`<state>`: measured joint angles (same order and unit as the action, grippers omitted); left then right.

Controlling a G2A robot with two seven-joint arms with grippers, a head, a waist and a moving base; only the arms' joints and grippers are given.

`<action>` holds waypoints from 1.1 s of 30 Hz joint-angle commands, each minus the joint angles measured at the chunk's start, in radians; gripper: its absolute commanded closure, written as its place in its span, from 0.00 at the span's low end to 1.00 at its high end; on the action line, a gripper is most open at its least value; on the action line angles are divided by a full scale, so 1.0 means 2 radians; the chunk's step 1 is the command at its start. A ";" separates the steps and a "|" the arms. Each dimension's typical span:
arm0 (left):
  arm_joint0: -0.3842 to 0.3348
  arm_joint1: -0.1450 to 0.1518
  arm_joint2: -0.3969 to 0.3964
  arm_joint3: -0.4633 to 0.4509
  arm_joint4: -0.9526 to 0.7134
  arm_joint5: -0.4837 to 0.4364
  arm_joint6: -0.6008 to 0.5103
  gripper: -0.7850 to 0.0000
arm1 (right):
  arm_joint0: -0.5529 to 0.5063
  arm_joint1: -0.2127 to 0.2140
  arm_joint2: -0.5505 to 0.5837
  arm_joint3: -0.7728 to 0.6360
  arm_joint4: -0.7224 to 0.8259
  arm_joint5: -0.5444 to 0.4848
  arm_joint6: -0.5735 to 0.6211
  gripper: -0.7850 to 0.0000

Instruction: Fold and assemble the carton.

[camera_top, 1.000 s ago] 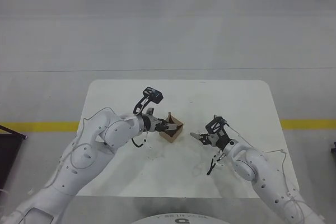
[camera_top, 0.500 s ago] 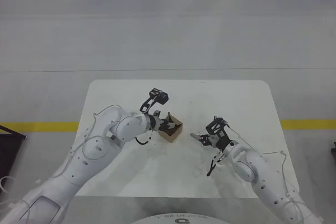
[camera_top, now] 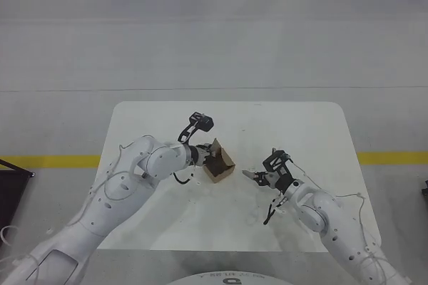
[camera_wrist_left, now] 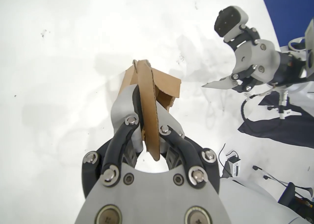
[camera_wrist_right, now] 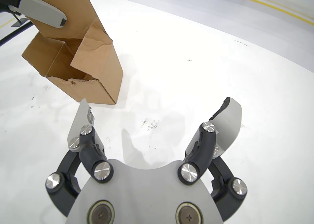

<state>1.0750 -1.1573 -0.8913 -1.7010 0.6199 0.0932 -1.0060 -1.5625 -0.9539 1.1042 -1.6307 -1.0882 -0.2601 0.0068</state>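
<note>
A small brown cardboard carton [camera_top: 219, 163] sits near the middle of the white table [camera_top: 299, 128], tilted, with its open end and loose flaps facing the right arm. My left gripper [camera_top: 208, 158] is shut on one upright flap of the carton [camera_wrist_left: 148, 112], one finger on each side of the cardboard. From the right wrist view the carton [camera_wrist_right: 73, 63] shows its hollow inside and a torn lower edge. My right gripper [camera_top: 252, 174] stands open just above the table, a short way to the right of the carton and not touching it; its fingers [camera_wrist_right: 83, 114] hold nothing.
The table's rounded far edge [camera_wrist_right: 196, 21] lies beyond the carton. Dark scuff marks [camera_wrist_right: 150, 123] dot the surface between the right gripper and the carton. Yellow floor tape [camera_top: 399, 157] runs past both sides of the table. Cables and a small adapter [camera_wrist_left: 233, 163] lie off the table.
The left gripper has lifted and tipped the carton by its flap, so it now leans more upright and sits slightly further right. The right arm has kept still.
</note>
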 commanded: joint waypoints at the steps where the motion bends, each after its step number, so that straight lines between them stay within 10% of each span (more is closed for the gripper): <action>1: 0.011 0.001 -0.011 -0.008 -0.022 0.003 0.006 1.00 | 0.000 -0.001 0.001 0.001 0.001 -0.002 -0.001 0.00; 9: 0.077 0.009 -0.064 -0.047 -0.138 -0.018 0.029 1.00 | -0.007 -0.002 0.014 -0.002 0.019 -0.020 -0.007 0.00; 23: 0.077 0.009 -0.064 -0.047 -0.138 -0.018 0.029 1.00 | -0.017 -0.001 0.040 -0.005 0.069 -0.084 0.008 0.00; 33: 0.136 -0.002 -0.091 -0.039 -0.327 0.027 0.163 1.00 | -0.032 -0.002 0.055 -0.013 0.071 -0.080 0.005 0.00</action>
<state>1.3254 -1.1604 -1.0620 -1.7765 0.0256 0.1305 -0.7225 -1.6237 -0.9577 1.2121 -1.6538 -0.9490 -0.4185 0.0182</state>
